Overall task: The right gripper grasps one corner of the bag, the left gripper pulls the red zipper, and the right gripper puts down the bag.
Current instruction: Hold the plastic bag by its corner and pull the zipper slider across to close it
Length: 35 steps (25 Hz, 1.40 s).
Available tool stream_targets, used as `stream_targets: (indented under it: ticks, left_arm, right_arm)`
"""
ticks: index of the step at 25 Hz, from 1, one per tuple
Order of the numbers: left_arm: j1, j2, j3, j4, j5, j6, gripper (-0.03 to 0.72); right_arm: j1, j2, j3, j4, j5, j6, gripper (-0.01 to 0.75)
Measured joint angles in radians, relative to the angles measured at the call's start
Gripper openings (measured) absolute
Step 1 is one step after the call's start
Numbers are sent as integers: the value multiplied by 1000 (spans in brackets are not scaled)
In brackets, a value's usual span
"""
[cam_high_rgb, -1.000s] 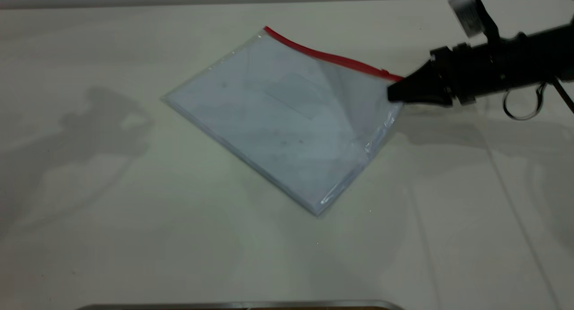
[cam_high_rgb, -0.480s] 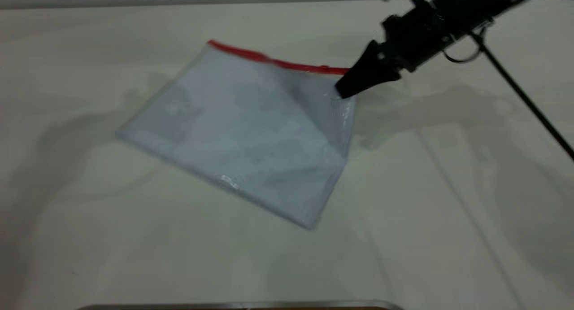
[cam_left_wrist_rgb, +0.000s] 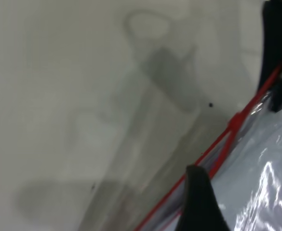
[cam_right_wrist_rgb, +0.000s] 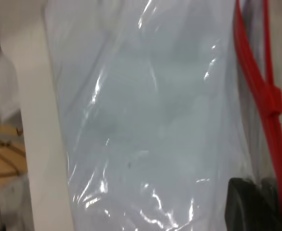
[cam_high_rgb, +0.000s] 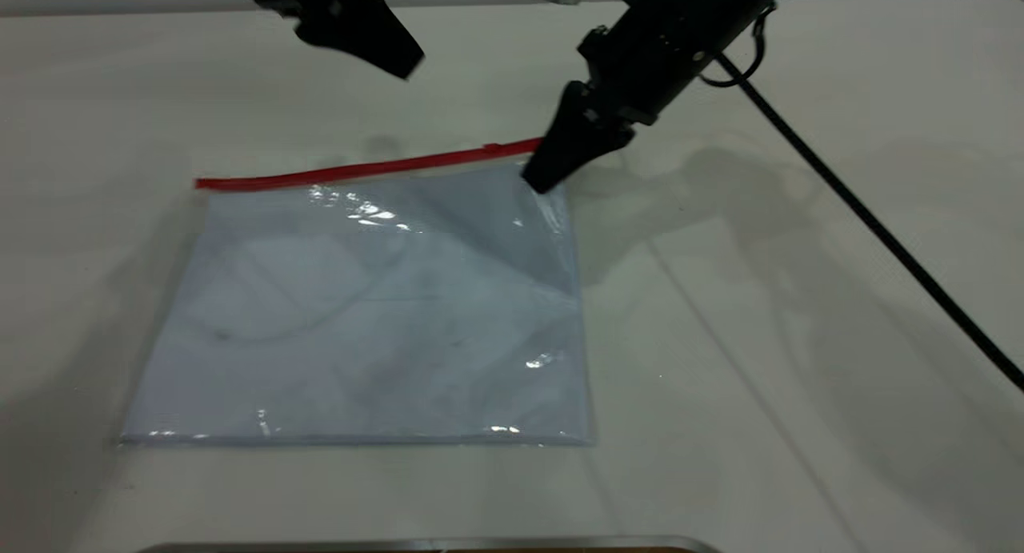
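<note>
**A:** Where is the bag (cam_high_rgb: 368,313)?

**B:** On the white table (cam_high_rgb: 800,337), lying mostly flat, with white paper showing through the clear plastic. The red zipper (cam_high_rgb: 360,170) runs along its far long edge. The right gripper (cam_high_rgb: 544,177) is clamped on the corner (cam_high_rgb: 538,162) at the right end of that strip, and that end of the bag is raised a little off the table.

**A:** And the left gripper (cam_high_rgb: 404,61)?

**B:** In the exterior view it hangs in the air above the table, beyond the zipper and clear of the bag. Whether its fingers are apart or together, I cannot tell.

**A:** Do the wrist views add anything?

**B:** The left wrist view shows the small red slider tab (cam_left_wrist_rgb: 235,121) near the held end of the strip, with the right gripper's black tips just past it. The right wrist view shows the strip (cam_right_wrist_rgb: 256,82) close up, the wrinkled plastic (cam_right_wrist_rgb: 145,120), and the table edge with the floor below, which the exterior view does not.
</note>
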Motion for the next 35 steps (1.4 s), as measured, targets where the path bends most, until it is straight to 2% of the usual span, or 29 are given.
stream_targets:
  ticks: [12,25,29,35]
  left_arm:
    - [-16,83,0,-90,0,197,546]
    - [-16,163,0,-270,-18,383,532]
    - [-16,180,-1,-285,-19,402,441]
    - [-18,187,-1,-287,-10,414,211]
  right_arm:
    - [12,1,0,139,-7,-189,32]
    - [12,1,-1,151,-3,-204,32]
    - [12,1,-1,151,-3,-204,32]
    - [12,1,-2,152,-12,-204,32]
